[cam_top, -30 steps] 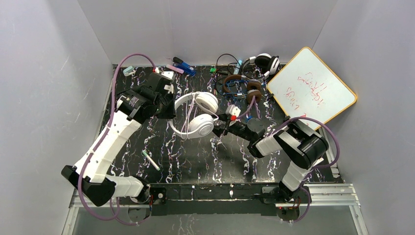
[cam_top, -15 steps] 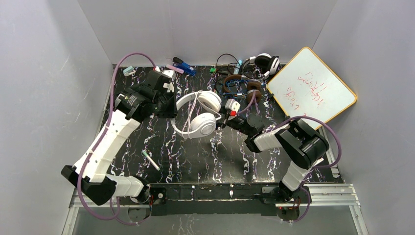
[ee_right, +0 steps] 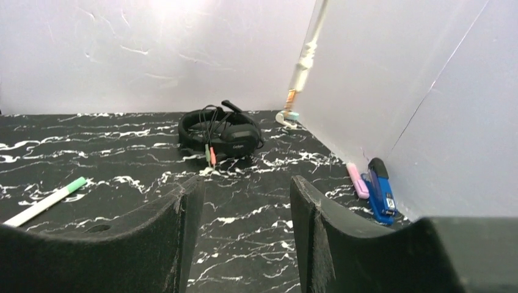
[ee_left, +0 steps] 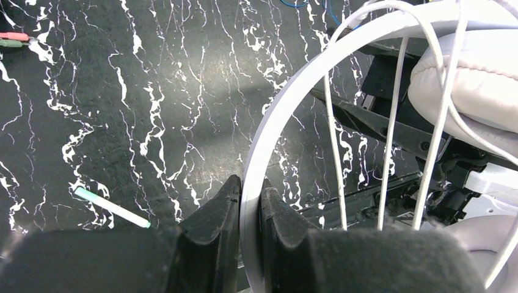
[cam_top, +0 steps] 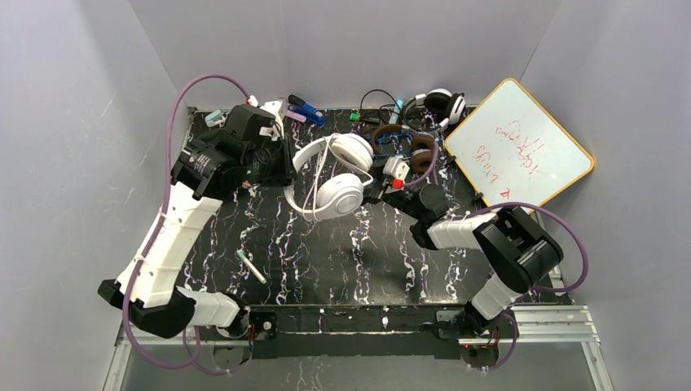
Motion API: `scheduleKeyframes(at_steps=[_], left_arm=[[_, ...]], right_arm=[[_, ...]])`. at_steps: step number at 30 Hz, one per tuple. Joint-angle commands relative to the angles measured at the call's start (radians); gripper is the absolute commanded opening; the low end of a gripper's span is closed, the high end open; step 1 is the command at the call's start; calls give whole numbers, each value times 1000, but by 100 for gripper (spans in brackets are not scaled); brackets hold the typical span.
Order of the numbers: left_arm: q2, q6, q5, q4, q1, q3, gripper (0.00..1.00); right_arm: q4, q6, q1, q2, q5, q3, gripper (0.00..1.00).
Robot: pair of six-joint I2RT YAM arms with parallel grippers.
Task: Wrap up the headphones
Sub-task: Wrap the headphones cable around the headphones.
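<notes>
White headphones [cam_top: 341, 195] hang above the black marbled table, their thin cord [ee_left: 391, 122] wound in several turns across the headband [ee_left: 278, 116]. My left gripper [ee_left: 250, 190] is shut on that headband, one finger on each side; from above it [cam_top: 283, 169] is at the band's left end. My right gripper [cam_top: 376, 195] is just right of the lower ear cup. It stands open [ee_right: 244, 192] with nothing between its fingers. Black headphones [ee_right: 221, 135] lie by the far corner. Brown-cupped headphones [cam_top: 405, 147] lie at the back.
A whiteboard [cam_top: 517, 147] leans at the back right. A black and white headset [cam_top: 440, 103] and loose cables lie behind the brown one. A blue stapler [cam_top: 308, 111] and pink item [ee_right: 357, 180] lie by the back wall. A green-capped marker [cam_top: 251, 267] lies front left.
My left arm has risen and carried the white headphones a little toward the back. My right gripper has risen alongside the lower ear cup, still open.
</notes>
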Motion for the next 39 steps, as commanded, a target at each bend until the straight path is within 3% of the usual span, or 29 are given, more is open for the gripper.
scheduleKeyframes(at_steps=[1,15,19,23,35,36,39], left_arm=[[10,-26,45,-13,-3,61,0],[20,-37,84,-16,-3,81,0],[19,-36,84,-16,-3,88,0],[20,-34,76,-14,-3,85,0],[-6,-52,59,46,-3,26,0],[-5,-53,59,48,-3,23,0],[2,-55,70,44,-3,29,0]], right_arm=[[343,3,-5,-42,8,69,61],[343,19,-5,-26,33,172,59],[343,19,-10,-24,33,175,35],[343,53,-10,-24,18,166,1],[343,211,-10,-33,92,72,1],[344,211,-10,-26,86,68,8],[343,194,-10,-15,91,66,52]])
